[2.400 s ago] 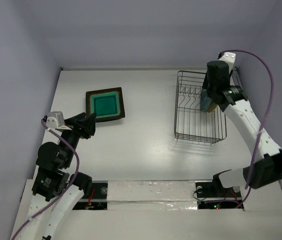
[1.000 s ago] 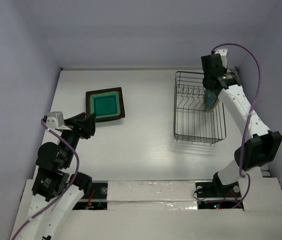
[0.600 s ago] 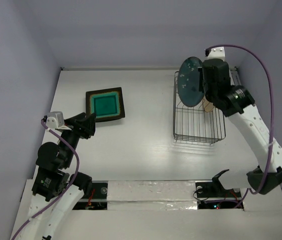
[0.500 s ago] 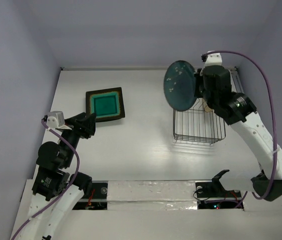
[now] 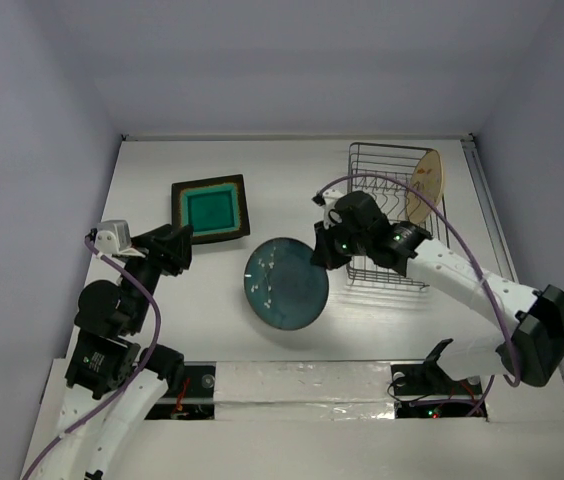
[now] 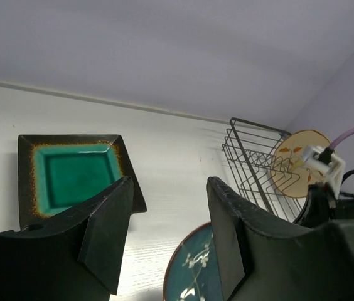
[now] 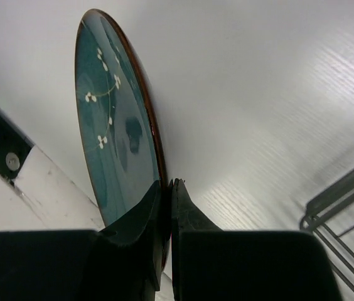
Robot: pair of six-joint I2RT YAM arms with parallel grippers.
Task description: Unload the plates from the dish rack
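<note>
The white table (image 5: 262, 170) carries all items. The dish rack (image 5: 382, 185) stands just behind the right jaws, toward the table's far right corner.

The right gripper (image 5: 320, 252) holds a round dark teal flowered plate (image 5: 284, 282). Its jaws pinch the plate's rim, one finger on each face, as the right wrist view (image 7: 166, 185) shows. The plate hangs tilted out in front of the jaws, clear of the rack. It cannot be told whether its lower edge touches the table.

A teal square plate (image 5: 209, 208) with a dark rim lies flat on the table. It is ahead of the left jaws and slightly to their left.

A round tan plate (image 5: 424, 186) stands on edge in the rack's far right corner, well apart from both pairs of jaws.

The left gripper (image 6: 169, 188) is above the table with its jaws spread and nothing between them.
</note>
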